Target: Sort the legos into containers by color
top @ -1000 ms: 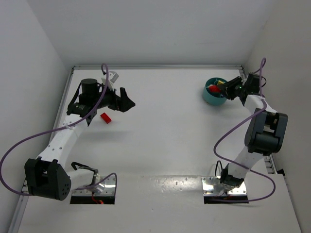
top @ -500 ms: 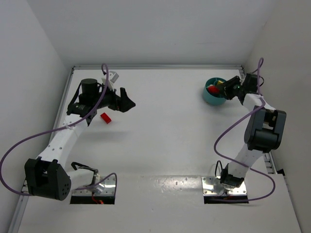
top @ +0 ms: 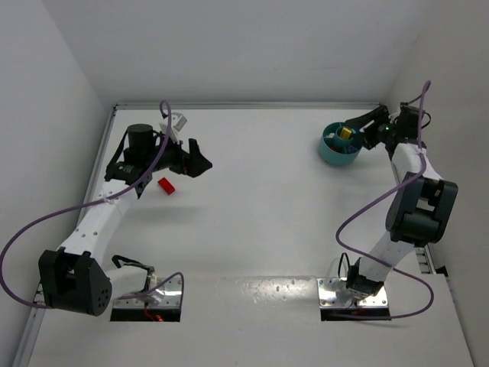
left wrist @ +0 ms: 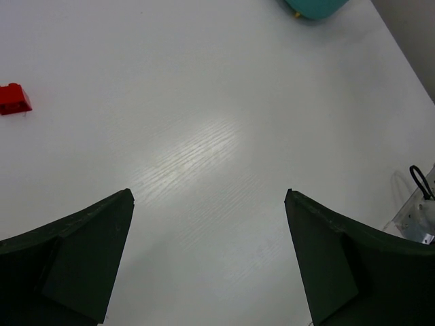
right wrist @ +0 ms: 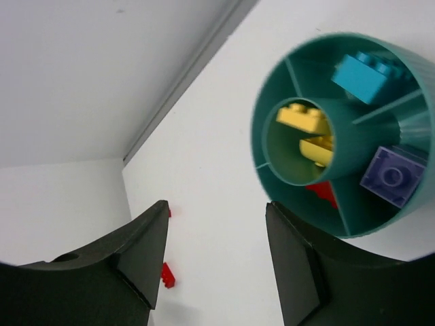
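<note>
The round teal container (top: 336, 155) stands at the back right of the table. In the right wrist view this container (right wrist: 264, 102) holds two yellow legos (right wrist: 302, 117) in its middle cup, with a light blue lego (right wrist: 363, 75), a purple lego (right wrist: 391, 173) and a red lego (right wrist: 323, 194) in outer sections. My right gripper (top: 356, 128) hovers at its right rim, open and empty (right wrist: 216, 206). A red lego (top: 166, 185) lies on the table just below my open left gripper (top: 200, 162). The left wrist view shows a second red lego (left wrist: 13, 99) far to the left of the open fingers (left wrist: 209, 193).
The second red lego (right wrist: 168, 212) peeks from behind my right gripper's left fingertip. A small pale bracket sits on the left arm near the back wall. Side walls close in the table on the left and right. The container's edge (left wrist: 316, 7) shows at the top of the left wrist view.
My right gripper has opened and drawn back to the right of the container, and a yellow lego now shows in the middle cup. The left arm has not moved.
</note>
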Tool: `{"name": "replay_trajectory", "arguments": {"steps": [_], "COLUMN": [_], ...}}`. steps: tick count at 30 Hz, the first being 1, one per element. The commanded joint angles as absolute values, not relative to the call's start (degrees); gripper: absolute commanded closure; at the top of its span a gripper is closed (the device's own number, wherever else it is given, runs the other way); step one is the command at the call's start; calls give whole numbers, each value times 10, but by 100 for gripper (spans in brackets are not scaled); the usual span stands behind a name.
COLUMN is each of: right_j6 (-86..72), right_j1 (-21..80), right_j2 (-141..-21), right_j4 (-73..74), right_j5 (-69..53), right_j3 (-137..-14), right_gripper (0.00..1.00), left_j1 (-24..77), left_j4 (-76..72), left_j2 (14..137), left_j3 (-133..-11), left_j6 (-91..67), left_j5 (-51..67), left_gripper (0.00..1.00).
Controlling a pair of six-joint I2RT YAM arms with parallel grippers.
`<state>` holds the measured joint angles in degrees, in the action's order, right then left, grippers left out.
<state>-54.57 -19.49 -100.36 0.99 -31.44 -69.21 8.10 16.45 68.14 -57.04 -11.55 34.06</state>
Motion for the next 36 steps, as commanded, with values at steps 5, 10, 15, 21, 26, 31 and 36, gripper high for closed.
{"name": "replay_trajectory", "arguments": {"steps": [5,10,15,21,26,31,36], "right_j6": [-426,-357,-345,-338,-338,-350,-365], "right_j1": [-200,-187,-187,-187,-187,-187,-187], "right_j2": [-967,-960,-940,-933,-933,-933,-933], "right_j4": [68,130,141,134,122,106,94], "right_j5": [-396,-428,-458,-458,-468,-487,-519], "right_j3": [-785,-792,-758,-731,-731,-720,-720], "right_gripper": [43,44,44,44,44,44,44], "left_j1": [60,34,-8,-3,42,62,43], "left_j4": [263,392,398,374,348,342,342], "left_j2": [662,732,834,874,866,911,985], "left_j3": [-609,-635,-623,-631,-621,-627,-659], "left_j6": [1,84,47,-93,-186,-256,-281], "left_j5": [265,98,-43,-56,-106,-169,-186], "left_gripper": [0,0,0,0,0,0,0]}}
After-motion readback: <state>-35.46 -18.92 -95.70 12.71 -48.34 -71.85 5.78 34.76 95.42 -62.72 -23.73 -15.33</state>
